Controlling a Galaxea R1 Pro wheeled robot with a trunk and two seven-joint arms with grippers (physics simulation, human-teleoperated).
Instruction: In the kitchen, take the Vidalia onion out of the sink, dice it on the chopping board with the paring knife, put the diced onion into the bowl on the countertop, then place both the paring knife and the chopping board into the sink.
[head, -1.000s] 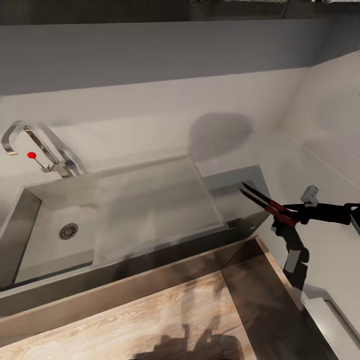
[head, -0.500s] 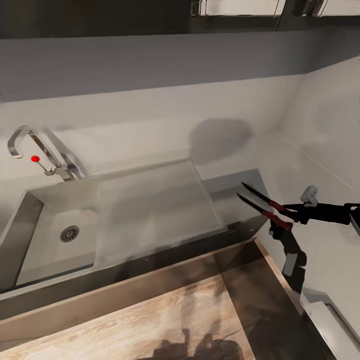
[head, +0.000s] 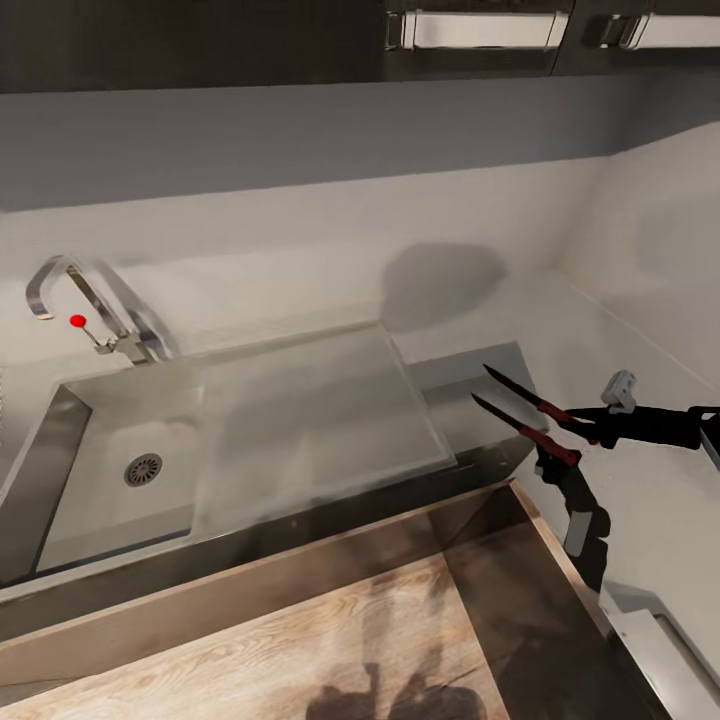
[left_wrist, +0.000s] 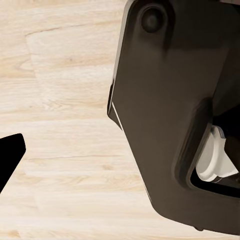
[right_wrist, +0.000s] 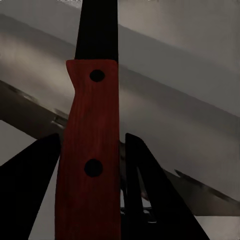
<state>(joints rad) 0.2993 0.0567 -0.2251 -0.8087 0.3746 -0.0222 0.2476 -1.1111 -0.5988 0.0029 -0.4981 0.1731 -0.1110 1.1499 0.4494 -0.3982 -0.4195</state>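
My right gripper (head: 578, 421) is shut on the paring knife (head: 520, 390), holding it by its reddish-brown handle (right_wrist: 90, 150) between the two black fingers (right_wrist: 145, 190). The dark blade points toward the sink (head: 60, 440) and hangs a little above the grey countertop (head: 455, 372), right of the basin. Its mirror image (head: 520, 432) shows on the shiny top just below it. The sink holds just a drain (head: 143, 469). The onion, chopping board and bowl are out of view. A finger (left_wrist: 10, 155) of my left gripper stands far out to one side over the wood floor.
A chrome faucet (head: 85, 300) with a red knob stands behind the sink's left end. Grey walls meet in a corner at the back right, with cabinets (head: 480, 30) overhead. Dark cabinet fronts (head: 300, 570) and wooden floor (head: 300, 660) lie below the counter edge.
The head camera has tilted up, shifting the whole picture down. The knife has risen from the countertop, so the gap to its mirror image has widened.
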